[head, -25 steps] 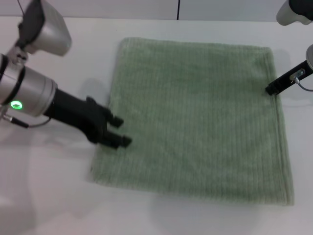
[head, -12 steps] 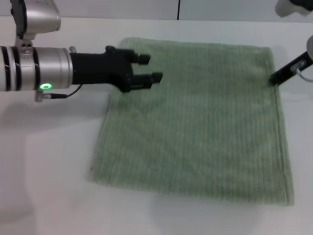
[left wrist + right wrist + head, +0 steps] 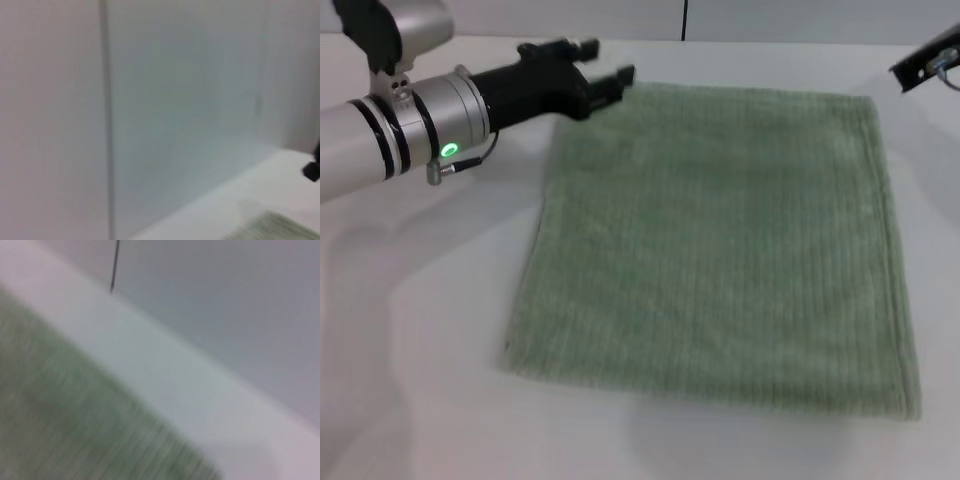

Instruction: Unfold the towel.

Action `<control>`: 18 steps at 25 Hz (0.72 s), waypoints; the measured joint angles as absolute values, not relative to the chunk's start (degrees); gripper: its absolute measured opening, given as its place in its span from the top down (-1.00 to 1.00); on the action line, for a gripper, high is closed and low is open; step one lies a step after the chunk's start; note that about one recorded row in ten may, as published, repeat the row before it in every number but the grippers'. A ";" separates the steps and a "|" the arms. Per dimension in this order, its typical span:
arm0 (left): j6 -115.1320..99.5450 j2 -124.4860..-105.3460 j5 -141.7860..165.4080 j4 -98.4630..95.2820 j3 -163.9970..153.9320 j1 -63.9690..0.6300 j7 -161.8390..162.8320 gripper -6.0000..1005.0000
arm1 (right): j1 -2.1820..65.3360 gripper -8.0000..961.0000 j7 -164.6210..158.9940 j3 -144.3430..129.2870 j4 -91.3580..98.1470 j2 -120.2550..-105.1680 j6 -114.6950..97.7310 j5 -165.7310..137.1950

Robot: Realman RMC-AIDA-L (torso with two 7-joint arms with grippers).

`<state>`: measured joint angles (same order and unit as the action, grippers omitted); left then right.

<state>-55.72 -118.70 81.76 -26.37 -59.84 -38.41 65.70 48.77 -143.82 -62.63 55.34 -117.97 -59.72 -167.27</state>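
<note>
The towel lies spread flat on the white table, pale green with fine ribbed stripes, all corners but the far left one showing. My left gripper hovers raised over the towel's far left corner, open, with nothing between its fingers. Only a dark tip of my right gripper shows at the far right, off the towel beyond its far right corner. A strip of towel appears in the left wrist view. In the right wrist view the towel fills one side, blurred.
Bare white tabletop surrounds the towel on every side. A pale wall with a dark vertical seam runs along the table's far edge. A dark object shows at the edge of the left wrist view.
My left arm has swung from the towel's left edge up to its far left corner. The right gripper has lifted off the towel's right edge and pulled back to the far right.
</note>
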 joint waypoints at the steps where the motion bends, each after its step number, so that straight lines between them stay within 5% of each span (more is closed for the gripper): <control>1: -55.72 -118.70 81.76 -26.37 -59.84 -38.41 65.70 -0.18 | 47.15 0.99 -144.09 -63.65 57.83 -118.56 -58.17 -167.24; 10: -53.17 -119.04 54.43 -16.17 -59.67 -40.41 47.03 -0.18 | 24.17 0.99 -152.57 -84.45 71.99 -119.41 -20.86 -166.23; 18: -54.33 -119.13 37.27 -10.17 -59.70 -42.20 36.02 -0.18 | 14.74 0.99 -152.97 -95.66 48.70 -119.35 38.60 -160.00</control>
